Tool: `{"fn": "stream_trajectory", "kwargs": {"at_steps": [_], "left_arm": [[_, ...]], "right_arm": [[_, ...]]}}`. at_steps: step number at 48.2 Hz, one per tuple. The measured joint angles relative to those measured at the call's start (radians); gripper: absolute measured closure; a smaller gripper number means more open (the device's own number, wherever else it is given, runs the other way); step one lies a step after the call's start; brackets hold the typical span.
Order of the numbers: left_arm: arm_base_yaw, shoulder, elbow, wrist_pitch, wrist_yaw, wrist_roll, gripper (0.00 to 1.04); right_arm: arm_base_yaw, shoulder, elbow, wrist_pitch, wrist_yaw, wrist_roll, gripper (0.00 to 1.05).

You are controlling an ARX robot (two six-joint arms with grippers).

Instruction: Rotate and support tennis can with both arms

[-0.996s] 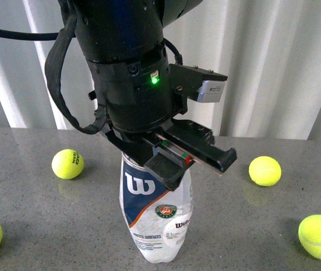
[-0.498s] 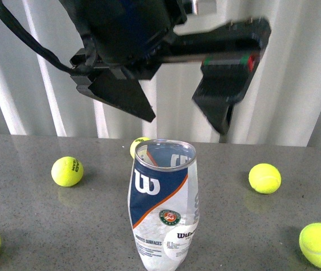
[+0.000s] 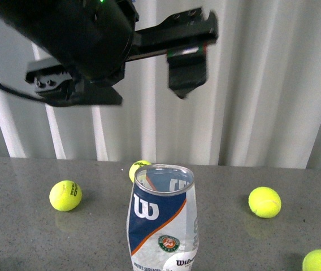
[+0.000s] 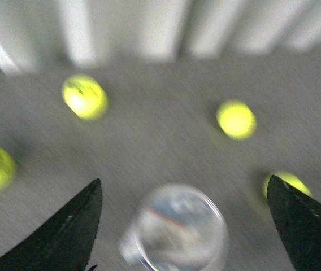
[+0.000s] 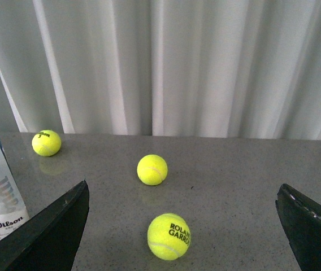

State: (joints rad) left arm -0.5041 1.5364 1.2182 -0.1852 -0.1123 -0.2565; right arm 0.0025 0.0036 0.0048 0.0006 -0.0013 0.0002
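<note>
One upright tennis can (image 3: 161, 217) (ungripped)

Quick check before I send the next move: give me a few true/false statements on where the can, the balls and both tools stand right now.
1. The tennis can stands upright on the table with its top open. True.
2. The left tool is clamped on the can. False: it hangs open above the can, touching nothing.
3. The right tool is open, with nothing between its fingers. True.
4. A tennis ball lies behind the can, near the curtain. True.
5. The can holds tennis balls. False: none show inside; the balls lie loose on the table.
</note>
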Motion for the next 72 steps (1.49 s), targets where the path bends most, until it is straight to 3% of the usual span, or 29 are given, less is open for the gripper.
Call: {"fn": "stream_trajectory", "kwargs": {"at_steps": [1,4,5,8,10,19,32,43,50,72], "left_arm": [[0.0,-0.026,-0.073,0.142,-0.098,0.037,0.21],[0.022,-0.108,-0.274,0.483,-0.272,0.146,0.34],[0.034,-0.133,-0.327,0.558,-0.288,0.159,0.37],[0.087,-0.225,-0.494,0.767,-0.285,0.207,0.52],[0.12,-0.274,-0.574,0.826,-0.269,0.219,0.61],[0.224,-0.426,-0.825,0.888,-0.151,0.24,1.02],[0.351,-0.649,-1.035,0.884,-0.034,0.249,1.01],[0.408,-0.798,-1.118,0.815,0.016,0.249,1.01],[0.492,-0.892,-1.15,0.755,0.109,0.249,1.01],[0.502,-1.092,-1.194,0.627,0.112,0.251,1.01]], "right_arm": [[0.0,0.0,0.0,0.0,0.0,0.0,0.07],[0.0,0.0,0.0,0.0,0.0,0.0,0.07],[0.0,0.0,0.0,0.0,0.002,0.0,0.07],[0.0,0.0,0.0,0.0,0.003,0.0,0.07],[0.0,0.0,0.0,0.0,0.002,0.0,0.07],[0.0,0.0,0.0,0.0,0.0,0.0,0.07],[0.0,0.0,0.0,0.0,0.0,0.0,0.07],[0.0,0.0,0.0,0.0,0.0,0.0,0.07],[0.0,0.0,0.0,0.0,0.0,0.0,0.07],[0.0,0.0,0.0,0.0,0.0,0.0,0.07]]}}
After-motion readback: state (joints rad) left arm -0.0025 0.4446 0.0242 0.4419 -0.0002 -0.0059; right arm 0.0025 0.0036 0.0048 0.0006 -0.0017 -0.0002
